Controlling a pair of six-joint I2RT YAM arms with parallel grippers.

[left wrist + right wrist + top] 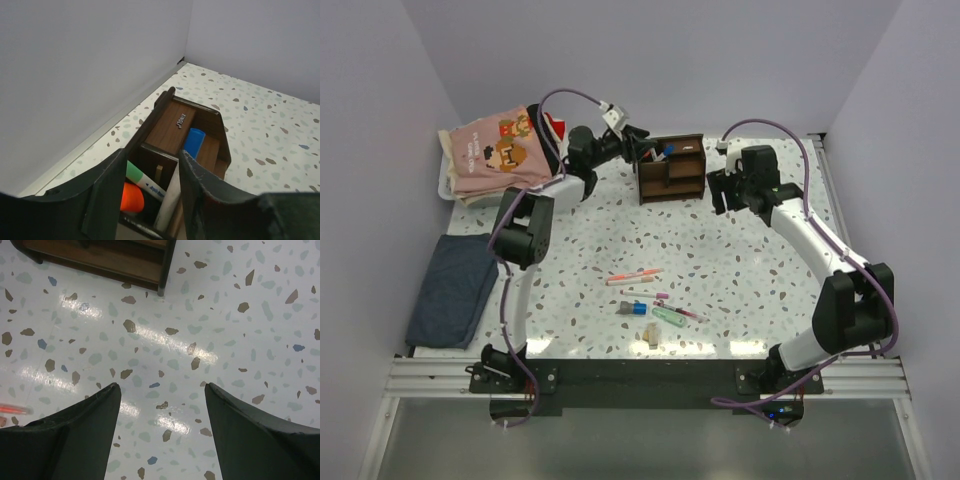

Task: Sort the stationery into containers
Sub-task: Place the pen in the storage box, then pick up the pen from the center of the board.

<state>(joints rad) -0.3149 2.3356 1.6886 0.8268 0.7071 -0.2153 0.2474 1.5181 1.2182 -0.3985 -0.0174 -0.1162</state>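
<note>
The dark brown wooden organizer (672, 170) stands at the back of the table. My left gripper (642, 140) hovers over its left end with its jaws apart and nothing between them (151, 155). Below them, one compartment of the organizer (172, 125) holds an orange highlighter (132, 197), a green-capped marker (145, 181) and a white pen (170, 200). The white pen's blue cap leans out over the neighbouring one. Several loose pens lie mid-table, among them a pink-orange pen (635, 276) and a mint green marker (670, 316). My right gripper (725, 190) hangs open over bare table (162, 386), right of the organizer (125, 260).
A white tray (447, 185) of folded clothes sits at the back left, with a dark blue folded cloth (452, 288) in front of it. Walls close in the back and both sides. An orange-red pen tip (10, 409) shows at the left edge of the right wrist view.
</note>
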